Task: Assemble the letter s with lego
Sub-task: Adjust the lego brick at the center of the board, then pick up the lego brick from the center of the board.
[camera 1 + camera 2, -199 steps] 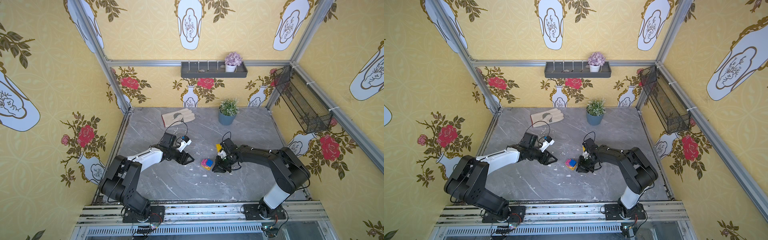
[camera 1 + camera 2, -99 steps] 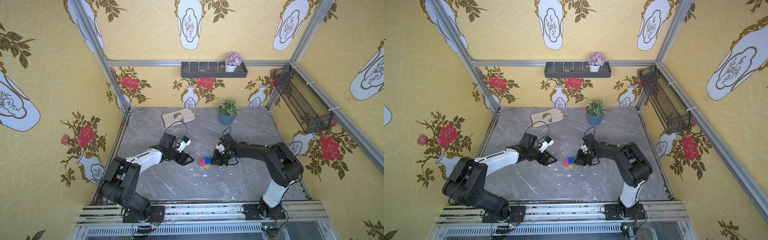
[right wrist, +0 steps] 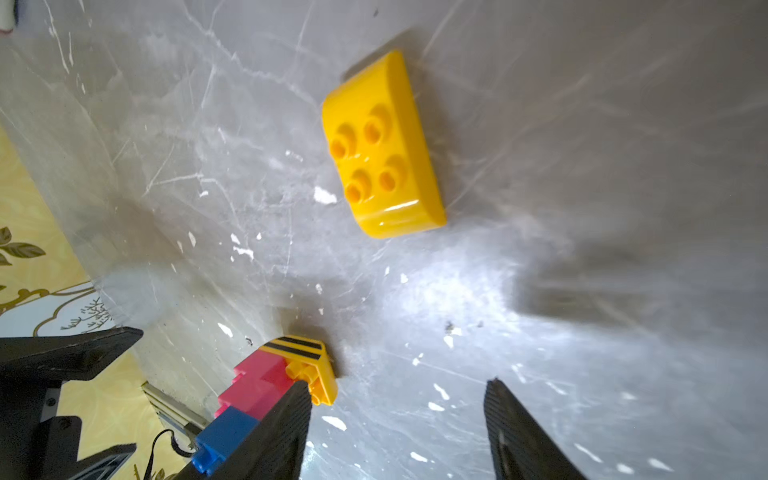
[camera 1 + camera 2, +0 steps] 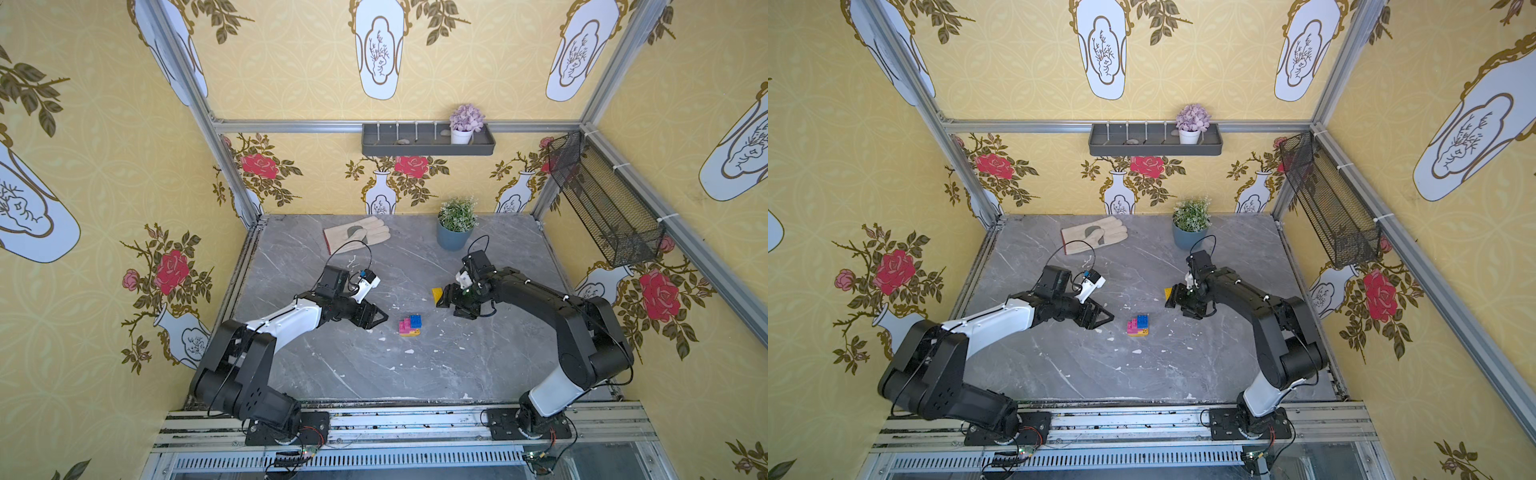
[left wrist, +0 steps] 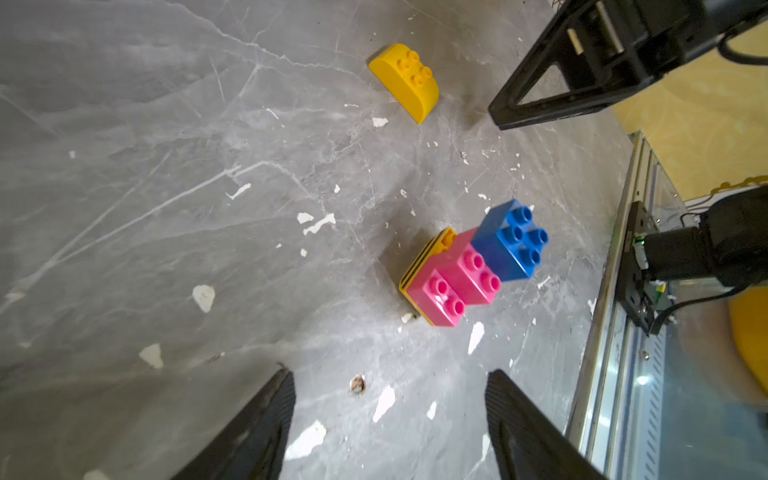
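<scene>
Scene at the fitting of the last brick. The partial letter, a cluster [image 4: 410, 325] of four bricks, sat mid-bench between the two arms: a striped yellow brick [image 5: 417, 266] at the bottom, two pink bricks [image 5: 453, 286] stepped on it, and a blue brick [image 5: 513, 241] at the high end. The loose yellow brick [image 3: 384, 145], rounded at both ends, lay studs-up on the bench [image 4: 374, 374], apart from the cluster.

The right pincer [image 3: 399, 384] was spread wide with nothing in it. The loose brick lay just ahead of its fingertips, not between them. The left pincer [image 5: 389, 376] was also parted and empty, pointed at the cluster from the other side without touching it.

Judged step: fetching the fifth brick to close the S. The next move seemingly called for the right jaws to straddle the loose brick's long sides, close, lift it, and press it squarely onto the blue studs. The left pincer would probably need to brace the cluster against sliding.

Containers:
- The wall tray [image 4: 428, 147] held a white pot [image 4: 462, 135] of purple flowers and what looked like a pebble.
- The wire basket [image 4: 602, 203] showed no contents I could make out.
- A blue pot [image 4: 453, 239] at the bench's back held a green plant.
</scene>
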Robot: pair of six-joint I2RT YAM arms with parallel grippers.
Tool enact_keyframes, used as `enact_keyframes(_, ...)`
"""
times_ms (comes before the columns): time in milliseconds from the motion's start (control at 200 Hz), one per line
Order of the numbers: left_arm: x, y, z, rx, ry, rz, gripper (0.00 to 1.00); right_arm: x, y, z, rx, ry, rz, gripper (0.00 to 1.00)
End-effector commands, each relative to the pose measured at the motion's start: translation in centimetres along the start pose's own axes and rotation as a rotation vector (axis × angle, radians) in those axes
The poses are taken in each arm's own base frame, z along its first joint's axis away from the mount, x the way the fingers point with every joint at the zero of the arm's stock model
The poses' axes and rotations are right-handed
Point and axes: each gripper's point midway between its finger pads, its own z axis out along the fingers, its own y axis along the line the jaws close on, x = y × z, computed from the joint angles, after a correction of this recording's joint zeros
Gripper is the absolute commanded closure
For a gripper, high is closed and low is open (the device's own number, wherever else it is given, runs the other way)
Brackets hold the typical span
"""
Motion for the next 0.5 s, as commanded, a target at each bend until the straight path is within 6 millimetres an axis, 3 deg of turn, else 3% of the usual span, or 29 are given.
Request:
enact_keyframes(0,1.3,-0.4,1.1,0.081,0.065,-0.205,0.28,-0.7,-1.5,-0.6,0.046,0.025,-0.037,0.3)
enact_keyframes(155,1.5,-2.1,1.7,0.21,0.054,-0.339,0.27,-2.7,-1.6,-0.4,0.04,0.024,-0.061,0.26)
enact_keyframes(495,2.3,-2.4,3.8,0.273,0.091,-0.512,0.26,-2.5,-2.1,1.4,0.026,0.067,-0.085,0.23)
